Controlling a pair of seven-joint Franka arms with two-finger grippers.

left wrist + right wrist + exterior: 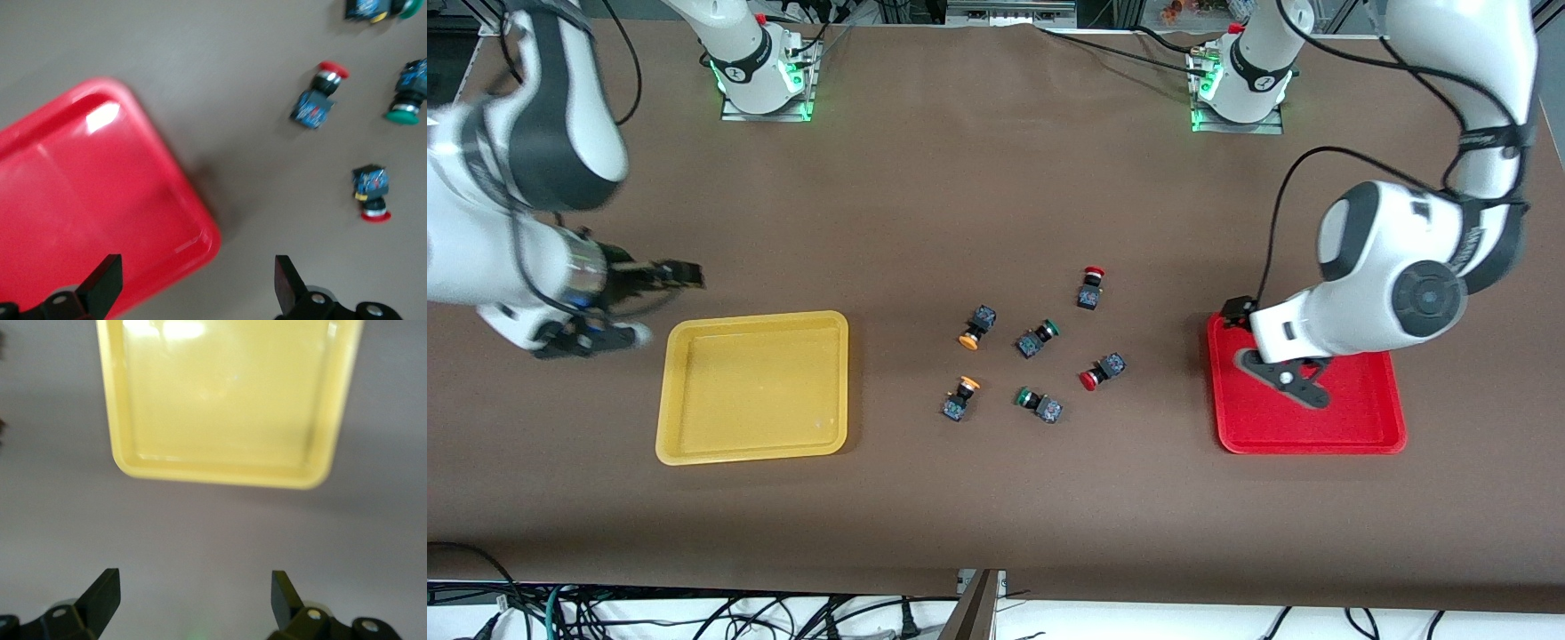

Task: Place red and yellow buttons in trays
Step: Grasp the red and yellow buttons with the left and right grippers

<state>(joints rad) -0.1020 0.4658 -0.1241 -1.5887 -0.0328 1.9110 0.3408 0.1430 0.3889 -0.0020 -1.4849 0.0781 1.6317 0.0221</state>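
**Op:** Log entry. Working from the camera side up. Nearest in the cluster: the green-capped switch (1040, 402) and one yellow-capped button (960, 397), both lying on the brown table mat (996, 516). Next up, a red-capped button (1101, 372), on its side, cap toward the left.

**Obs:** And the trays?

**Op:** Yellow tray (752, 388) at the right arm's end, red tray (1307, 391) at the left arm's end, both with nothing in them. I read that split as one colour per arm, so neither has to cross over.

**Obs:** Rest of the cluster?

**Op:** Second green switch (1037, 338) in the middle, second yellow-capped button (977, 326) beside it, second red-capped button (1090, 287) farthest. All six close together but apart; the greens stay put.

**Obs:** Tools?

**Op:** Left gripper (1294, 378) hangs over the red tray's corner, fingers (107, 280) spread, nothing between them. Right gripper (618, 307) sits over bare mat beside the yellow tray, fingers (107, 590) likewise spread and empty. Judgement: no button moved yet; each arm looks staged by its own tray.
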